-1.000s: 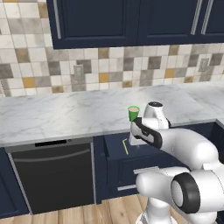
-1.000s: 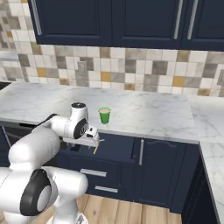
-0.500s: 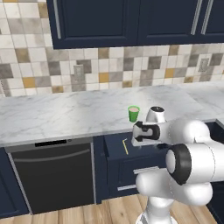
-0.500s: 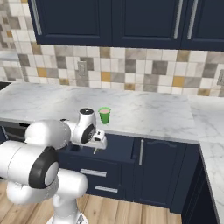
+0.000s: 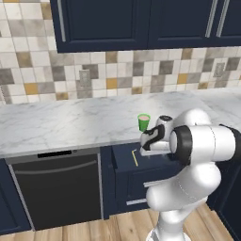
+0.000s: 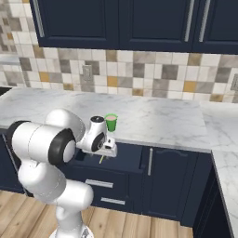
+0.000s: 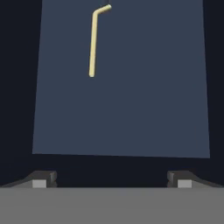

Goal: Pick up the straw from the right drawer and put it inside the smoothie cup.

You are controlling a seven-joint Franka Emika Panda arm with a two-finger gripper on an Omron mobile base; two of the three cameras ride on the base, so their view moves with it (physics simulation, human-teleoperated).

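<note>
While the gripper (image 7: 112, 177) hangs with fingers spread wide and empty, the straw (image 7: 93, 41) lies upper left in the hand view on the open right drawer's (image 7: 122, 109) flat navy floor. Mid-frame in the left base view, the smoothie cup (image 5: 144, 122) stands on a white marble counter (image 5: 61, 124) below a tiled backsplash (image 5: 117, 70).

Fingertips (image 7: 43, 178) just peeking above the bottom edge of the hand view, right drawer (image 7: 122, 87) floor cut off at the top beyond the jaws, straw (image 5: 134, 157) partly hidden behind the hand in the right base view, smoothie cup (image 6: 111, 122) base in sight
</note>
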